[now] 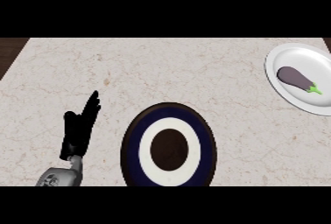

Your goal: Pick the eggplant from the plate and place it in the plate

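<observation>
The eggplant lies on the white plate at the far right — well apart from the dark ringed plate in front, which holds nothing; the left hand rests open, fingers straight, beside it; the carry remains.

I see a pale marbled counter carrying a dark blue-and-white ringed plate at lower centre and a white plate at the upper right.
</observation>
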Controlling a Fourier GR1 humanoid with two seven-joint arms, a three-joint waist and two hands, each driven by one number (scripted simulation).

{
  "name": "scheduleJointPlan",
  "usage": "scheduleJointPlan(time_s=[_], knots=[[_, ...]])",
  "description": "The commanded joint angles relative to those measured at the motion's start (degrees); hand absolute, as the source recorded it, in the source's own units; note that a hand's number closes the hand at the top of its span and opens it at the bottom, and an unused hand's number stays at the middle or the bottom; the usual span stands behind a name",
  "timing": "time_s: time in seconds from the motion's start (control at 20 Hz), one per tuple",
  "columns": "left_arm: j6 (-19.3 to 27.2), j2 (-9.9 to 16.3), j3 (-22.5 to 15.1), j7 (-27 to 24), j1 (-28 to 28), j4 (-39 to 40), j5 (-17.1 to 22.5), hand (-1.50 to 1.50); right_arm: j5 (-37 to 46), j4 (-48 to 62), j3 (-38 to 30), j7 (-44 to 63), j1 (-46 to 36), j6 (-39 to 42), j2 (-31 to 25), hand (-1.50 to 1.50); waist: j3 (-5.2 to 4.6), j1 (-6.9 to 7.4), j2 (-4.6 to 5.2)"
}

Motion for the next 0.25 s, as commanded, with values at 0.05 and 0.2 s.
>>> scheduleJointPlan(time_s=[0.05, 0.2], knots=[[-0.50, 0.01, 0.06, -0.49, -0.07, 0.87, 0.11, 0.00, -0.06, 0.04, -0.28, -0.30, 0.92, -1.14, -0.55, -1.50, 0.03, 0.09, 0.13], [-0.58, 0.50, 0.01, 0.90, -0.05, -1.42, 0.17, 0.00, 0.60, 0.32, 0.22, 0.93, 1.12, -2.92, -1.27, -1.50, 0.11, 1.08, 0.04]])
